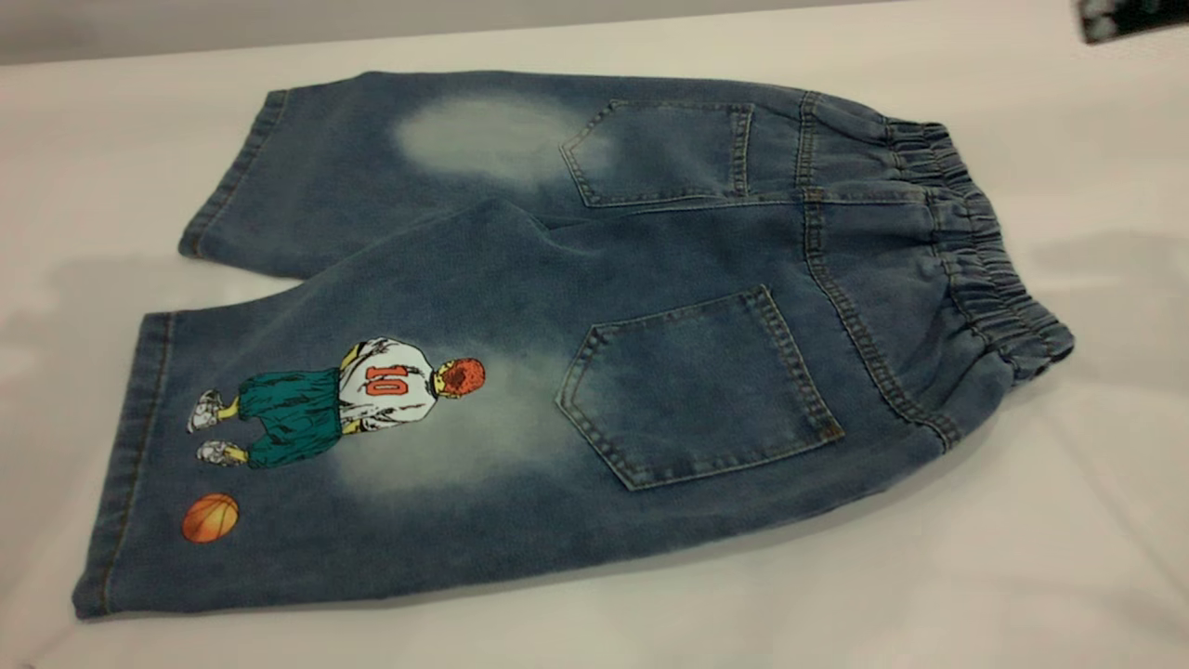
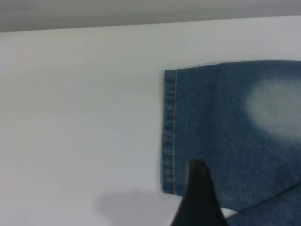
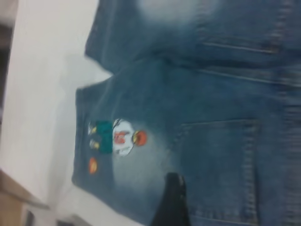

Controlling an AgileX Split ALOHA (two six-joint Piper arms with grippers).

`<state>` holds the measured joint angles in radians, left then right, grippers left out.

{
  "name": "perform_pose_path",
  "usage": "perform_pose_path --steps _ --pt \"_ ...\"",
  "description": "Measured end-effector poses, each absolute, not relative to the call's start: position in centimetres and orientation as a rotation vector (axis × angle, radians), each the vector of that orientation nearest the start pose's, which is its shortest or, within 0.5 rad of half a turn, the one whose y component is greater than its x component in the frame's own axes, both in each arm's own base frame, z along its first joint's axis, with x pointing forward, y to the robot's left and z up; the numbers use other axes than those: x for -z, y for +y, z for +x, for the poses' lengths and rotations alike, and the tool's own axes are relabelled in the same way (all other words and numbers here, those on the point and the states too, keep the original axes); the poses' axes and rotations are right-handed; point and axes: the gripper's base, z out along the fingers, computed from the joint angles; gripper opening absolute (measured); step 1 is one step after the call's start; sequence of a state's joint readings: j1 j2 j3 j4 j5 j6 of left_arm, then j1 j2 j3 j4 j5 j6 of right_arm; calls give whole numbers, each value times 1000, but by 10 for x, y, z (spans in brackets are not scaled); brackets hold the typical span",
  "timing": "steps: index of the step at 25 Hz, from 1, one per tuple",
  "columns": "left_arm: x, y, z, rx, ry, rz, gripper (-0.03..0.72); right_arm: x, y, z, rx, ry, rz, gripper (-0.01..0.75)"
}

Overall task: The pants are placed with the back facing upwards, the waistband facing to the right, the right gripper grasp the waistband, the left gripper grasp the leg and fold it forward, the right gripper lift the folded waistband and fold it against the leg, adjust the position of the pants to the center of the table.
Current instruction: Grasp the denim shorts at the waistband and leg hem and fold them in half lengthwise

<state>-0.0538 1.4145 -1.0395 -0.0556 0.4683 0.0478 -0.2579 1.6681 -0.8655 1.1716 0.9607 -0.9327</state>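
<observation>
The pants [image 1: 594, 307] lie flat on the table [image 1: 1068, 520], back side up — two patch pockets [image 1: 697, 386] showing. The gathered waistband [image 1: 975, 242] points toward the right of the view; both hems point left. The leg [image 1: 353, 437] nearest the camera bears the player print [image 1: 344, 400] and an orange basketball [image 1: 210, 518] — the unprinted leg [image 1: 372, 167] lies beyond it. A dark object [image 1: 1129, 17] shows at the top right corner.

The left gripper [image 2: 196, 197] showed as a single matte black finger, narrow and rounded at the tip, widening toward its base. The right gripper [image 3: 171, 201] looked alike: black, angular, unmarked.
</observation>
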Motion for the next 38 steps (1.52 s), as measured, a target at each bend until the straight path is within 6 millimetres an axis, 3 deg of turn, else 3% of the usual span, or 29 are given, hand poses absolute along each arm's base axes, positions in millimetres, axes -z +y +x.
perform_pose_path --steps 5,14,19,32,38 --pt "-296 -19 307 57 2325 73 468 -171 -37 291 -1114 2475 300 567" --pt "-296 -19 307 57 2325 73 468 -135 -31 264 -1046 2546 357 567" --pt "-296 -19 307 58 2325 72 468 -121 -25 251 -1095 2565 372 567" --pt "-296 -19 306 58 2326 72 468 -65 -25 252 -1135 2594 447 567" --pt "-296 -19 306 58 2326 72 468 -49 -24 250 -1154 2606 476 567"
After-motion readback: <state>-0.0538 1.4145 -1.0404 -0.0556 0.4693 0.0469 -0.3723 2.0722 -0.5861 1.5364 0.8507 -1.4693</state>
